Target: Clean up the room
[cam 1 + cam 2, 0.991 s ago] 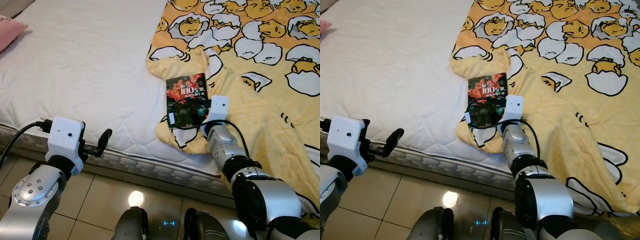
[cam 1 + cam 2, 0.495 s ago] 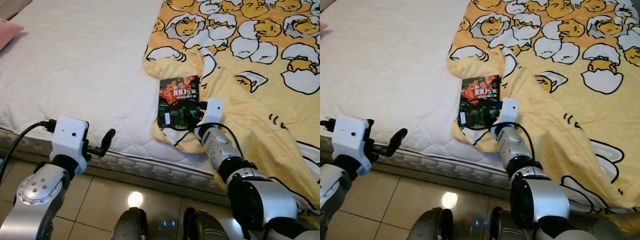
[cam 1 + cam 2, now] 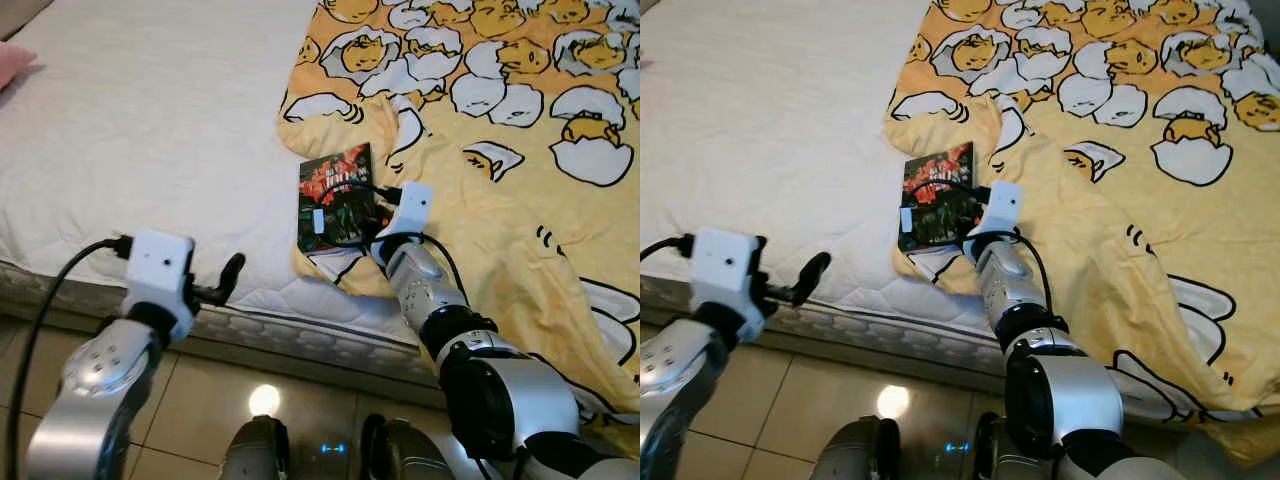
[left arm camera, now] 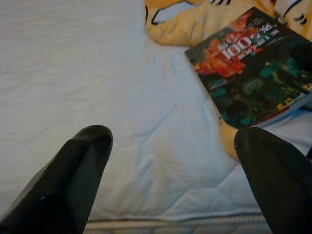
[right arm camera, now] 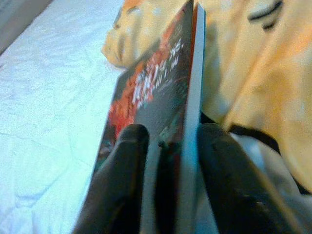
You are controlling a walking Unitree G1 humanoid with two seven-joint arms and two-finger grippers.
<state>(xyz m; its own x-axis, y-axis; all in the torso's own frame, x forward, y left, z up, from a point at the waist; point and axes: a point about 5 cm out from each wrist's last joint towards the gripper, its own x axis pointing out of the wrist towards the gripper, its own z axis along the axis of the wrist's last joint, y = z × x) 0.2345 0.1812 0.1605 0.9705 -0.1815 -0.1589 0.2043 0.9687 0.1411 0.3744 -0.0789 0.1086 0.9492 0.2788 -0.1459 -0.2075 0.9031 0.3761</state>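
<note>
Right wrist view: right gripper (image 5: pixel 168 146) pinches the book (image 5: pixel 156 92) by its edge.
Book: thin, dark cover, red picture, white "100".
Left gripper (image 4: pixel 165 165): wide open, holding nothing.

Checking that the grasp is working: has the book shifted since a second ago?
Yes, slightly. The book, held by the right gripper, has slid toward the robot's left, closer to the yellow blanket's near edge.
</note>
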